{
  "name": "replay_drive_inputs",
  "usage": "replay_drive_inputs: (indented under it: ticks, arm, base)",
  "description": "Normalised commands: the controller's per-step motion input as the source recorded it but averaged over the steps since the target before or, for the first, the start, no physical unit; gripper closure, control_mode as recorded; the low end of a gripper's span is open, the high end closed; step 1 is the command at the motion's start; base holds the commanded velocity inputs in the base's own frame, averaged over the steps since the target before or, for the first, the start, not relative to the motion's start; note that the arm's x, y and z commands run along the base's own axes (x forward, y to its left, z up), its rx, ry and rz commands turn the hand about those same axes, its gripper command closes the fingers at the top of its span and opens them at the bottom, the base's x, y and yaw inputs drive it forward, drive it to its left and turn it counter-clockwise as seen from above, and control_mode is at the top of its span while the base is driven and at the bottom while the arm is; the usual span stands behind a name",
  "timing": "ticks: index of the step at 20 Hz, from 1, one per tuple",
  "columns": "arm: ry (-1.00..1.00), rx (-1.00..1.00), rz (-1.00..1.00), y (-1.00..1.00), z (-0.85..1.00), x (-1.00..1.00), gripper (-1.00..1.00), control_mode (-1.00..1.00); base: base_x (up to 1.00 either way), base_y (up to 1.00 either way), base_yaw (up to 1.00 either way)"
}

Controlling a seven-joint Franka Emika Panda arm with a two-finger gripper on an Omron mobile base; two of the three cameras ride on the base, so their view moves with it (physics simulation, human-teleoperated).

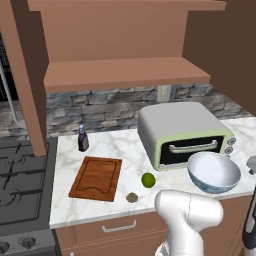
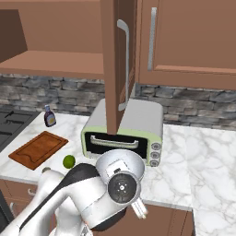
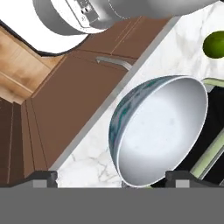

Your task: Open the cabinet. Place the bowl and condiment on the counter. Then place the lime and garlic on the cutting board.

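Releasing the round white blue-patterned porcelain bowl [image 3: 159, 131] onto the white grey-veined marble counter [image 1: 130, 150], just before the grey toaster oven [image 1: 182, 132]; two-finger gripper [image 3: 111, 177] spread wide, apparently clear; lifting straight off, avoiding nudging the rim.

Bowl [image 1: 214, 171] upright on counter [image 1: 100, 145] – lime [image 1: 148, 180], garlic [image 1: 132, 197] beside cutting board [image 1: 96, 178].
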Motion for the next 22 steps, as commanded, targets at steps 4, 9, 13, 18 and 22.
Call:
replay_drive_inputs:
  ticks: [4, 9, 13, 18, 22]
  arm:
    - [-0.12, -0.06, 0.0, 0.65, 0.26, -0.77, -1.0, -1.0]
    - [-0.04, -0.13, 0.0, 0.96, 0.83, -0.23, -1.0, -1.0]
    - [0.0, -0.2, 0.01, 1.0, 0.64, -0.03, -1.0, -1.0]
    - [0.0, -0.2, 0.06, 1.0, 0.06, 0.0, -1.0, -1.0]
    - [0.0, -0.16, 0.08, 1.0, 0.0, 0.16, -1.0, -1.0]
  base:
    - [0.0, 0.0, 0.0]
    - [0.0, 0.0, 0.0]
    - [0.0, 0.0, 0.0]
    - [0.0, 0.0, 0.0]
    - [0.0, 0.0, 0.0]
